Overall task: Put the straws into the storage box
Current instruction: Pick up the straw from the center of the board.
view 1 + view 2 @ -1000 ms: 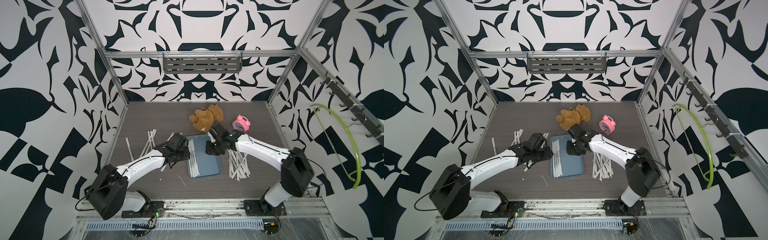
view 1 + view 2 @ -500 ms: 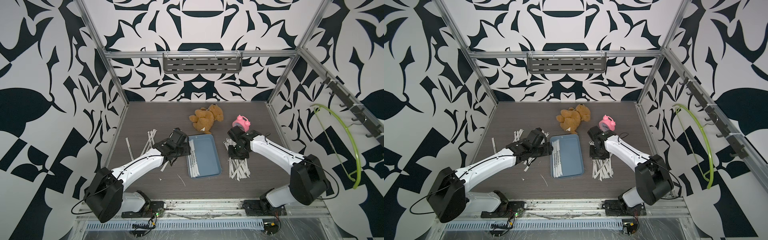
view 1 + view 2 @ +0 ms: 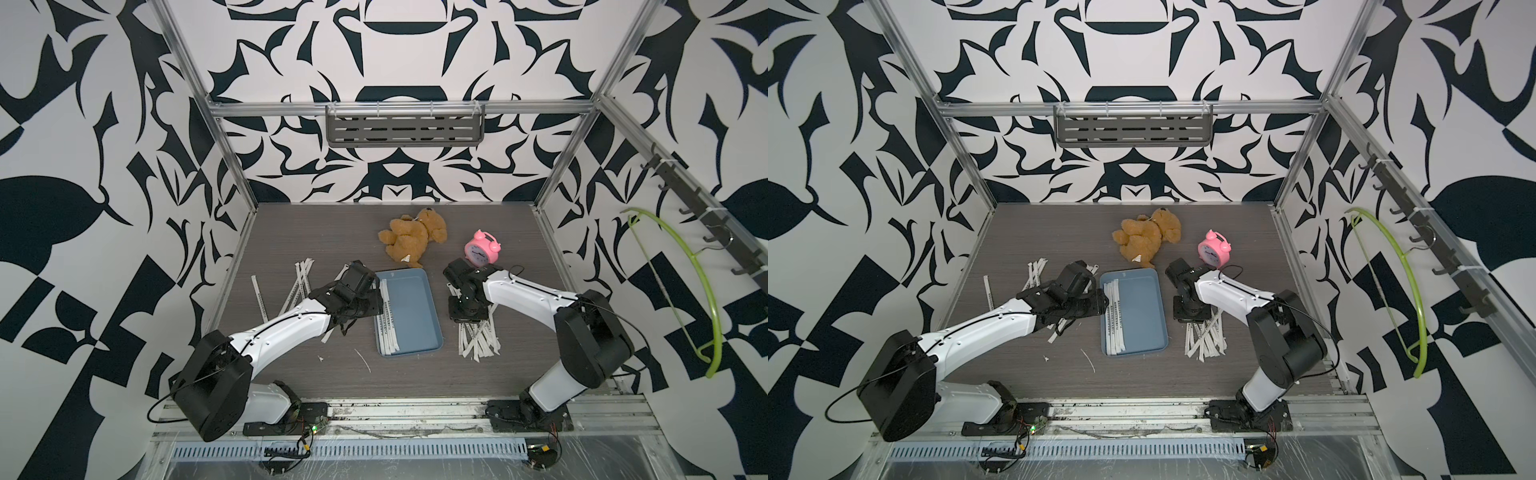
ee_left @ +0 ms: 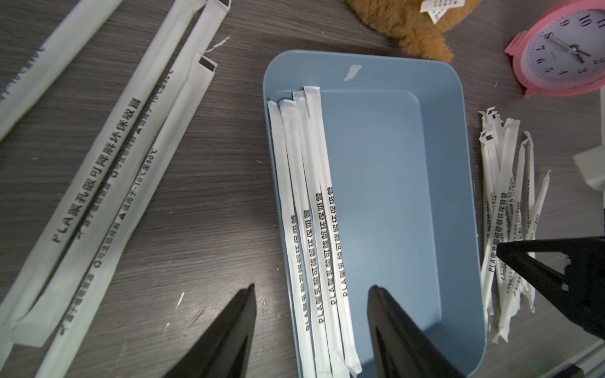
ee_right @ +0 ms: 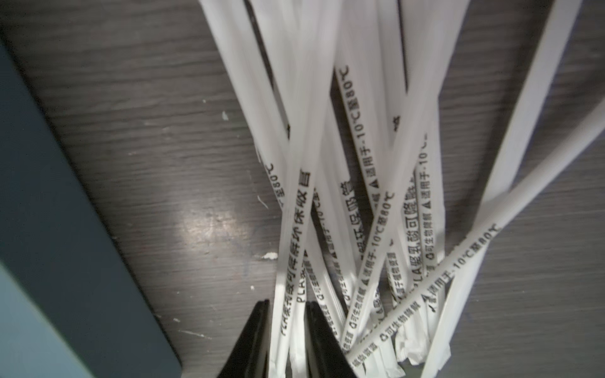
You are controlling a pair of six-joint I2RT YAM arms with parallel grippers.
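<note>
1. Right wrist view: the right gripper (image 5: 288, 303) has its jaws drawn in on one of the straws (image 5: 304, 203), at the edge of a crossed pile. Other strips lie over and under it.
2. Raise it slowly and straight up so it slides out of the crossings. If a second strip rides along, setting down and picking again looks safer.
3. In a top view that pile sits right of centre, just beside the storage box (image 3: 415, 316). The box lies mid-frame, below the teddy bear (image 3: 411, 241), so the carry toward frame left is short.
4. Keep the strip parallel to the box's long side and lower it onto the bare floor. A few strips already lie along the box's left wall, so place it beside them.
5. The left gripper (image 4: 311, 287), jaws apart and empty, hovers over the left side of the box. It should clear toward the loose strips at frame left to avoid a clash.
6. Mind the pink clock (image 3: 482, 251), close above the right wrist in the frame.
</note>
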